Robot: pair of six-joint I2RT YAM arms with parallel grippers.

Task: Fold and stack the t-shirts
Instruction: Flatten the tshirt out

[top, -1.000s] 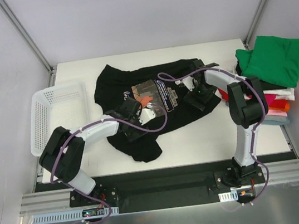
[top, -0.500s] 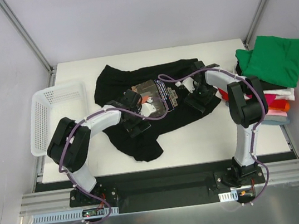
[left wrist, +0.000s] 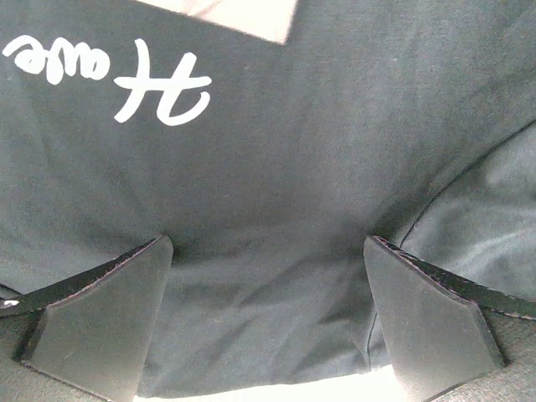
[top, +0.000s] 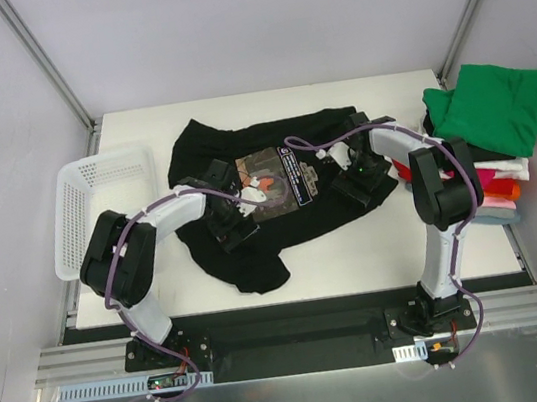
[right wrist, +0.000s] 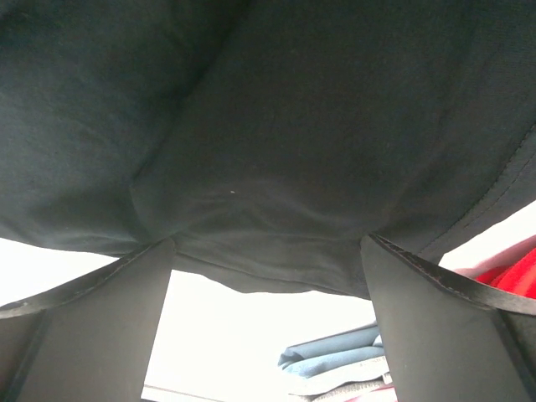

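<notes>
Shifted leftward, the left gripper (top: 231, 224) sits open on the black t-shirt (top: 257, 259); the right gripper (top: 360, 185), also open, straddles its edge.

Black t-shirt (top: 296, 215) lies spread and rumpled, print up; folded t-shirts (top: 490, 112) sit stacked rightward, green topmost.

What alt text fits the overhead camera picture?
The left end effector and right end effector, both open, are low over a rumpled black t-shirt, print up, on a white table. A white mesh basket sits at left; a stack of folded shirts, green on top, at right.
</notes>
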